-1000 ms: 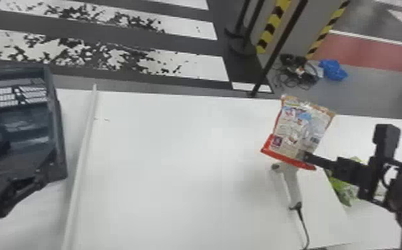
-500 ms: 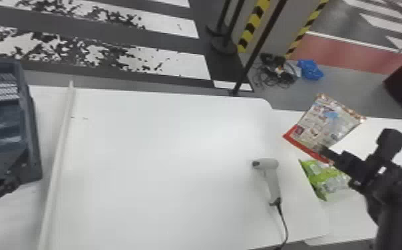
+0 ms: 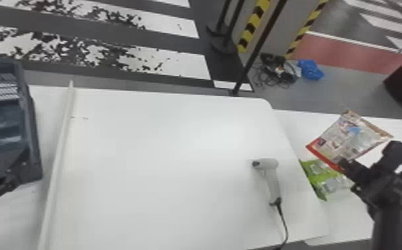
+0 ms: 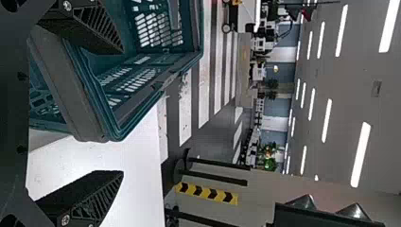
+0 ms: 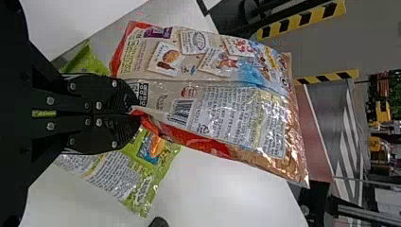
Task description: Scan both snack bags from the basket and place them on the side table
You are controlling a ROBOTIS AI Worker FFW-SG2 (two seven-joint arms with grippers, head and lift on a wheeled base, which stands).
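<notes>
One scanner (image 3: 272,181) in head view, a barcode (image 5: 181,112) in right wrist view.

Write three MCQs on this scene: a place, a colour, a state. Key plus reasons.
1. Where does the handheld scanner lie?
A) In the basket
B) On the large table, left of the side table
C) On the floor

2. Main colour of the lower bag, on the side table?
A) Green
B) Black
C) Purple

3. State of the right gripper?
A) Open, empty
B) Shut on the scanner
C) Shut on the red-edged bag

Key:
1 B: the head view shows it on that white top.
2 A: green wrapper shows in the head and right wrist views.
3 C: the right wrist view shows the fingers closed at that bag's red edge.
</notes>
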